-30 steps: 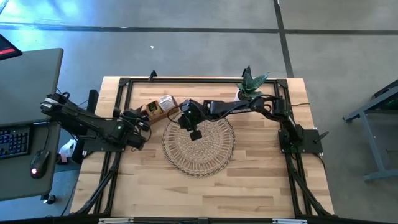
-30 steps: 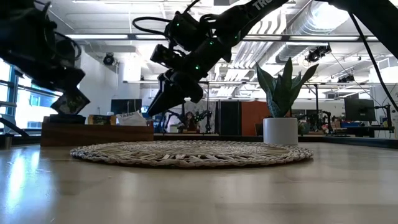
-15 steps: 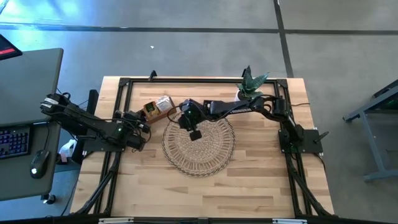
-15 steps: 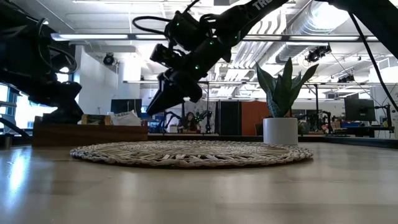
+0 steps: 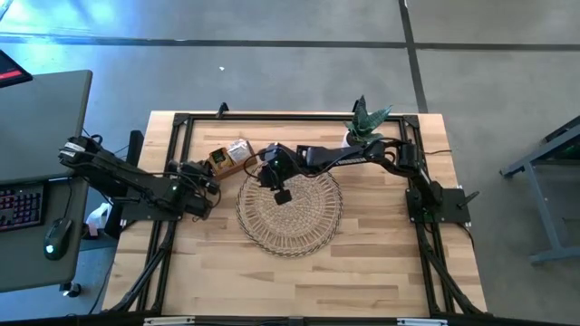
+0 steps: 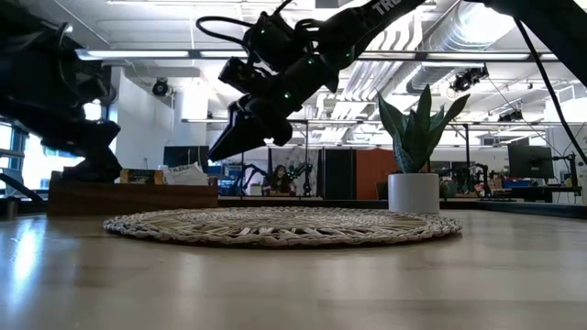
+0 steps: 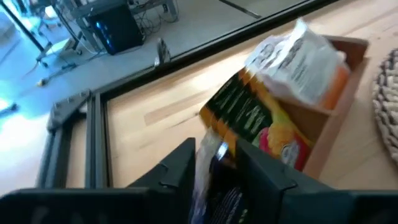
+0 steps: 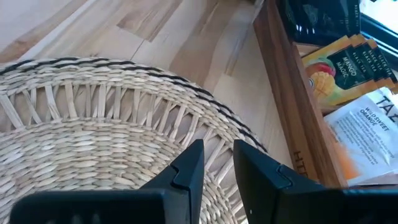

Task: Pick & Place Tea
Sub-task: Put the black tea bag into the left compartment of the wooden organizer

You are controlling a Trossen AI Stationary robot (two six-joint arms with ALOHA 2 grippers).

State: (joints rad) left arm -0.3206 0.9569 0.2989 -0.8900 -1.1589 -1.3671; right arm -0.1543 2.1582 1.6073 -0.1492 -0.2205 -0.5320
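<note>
The brown wooden box (image 5: 231, 156) stands at the far left beside the woven tray (image 5: 290, 213). It holds tea sachets: a white-and-orange one (image 7: 298, 56), green-and-yellow ones (image 7: 249, 118) and dark ones (image 8: 323, 15). My left gripper (image 7: 214, 163) sits low at the box's left end, its fingers apart with a dark sachet (image 7: 217, 190) between them. My right gripper (image 8: 217, 165) hangs above the tray's far left part. It points slantwise down, and its fingers are slightly apart with nothing between them. My left gripper has its two fingers (image 7: 180, 168) on either side of the dark sachet's upper part (image 7: 214, 155), coming slantwise down from the table's left. I cannot tell whether the fingers still touch it. The fingers hide the sachet's lower end.
A potted plant (image 5: 367, 122) stands at the table's far right. Black frame rails (image 5: 181, 122) run along the table's edges, and one (image 7: 93, 143) passes close to the left gripper. The wooden table (image 5: 299, 281) lies bare on the near side of the woven tray.
My left gripper has sunk with the dark sachet from above the wooden box down to the box's left end, and is still moving.
</note>
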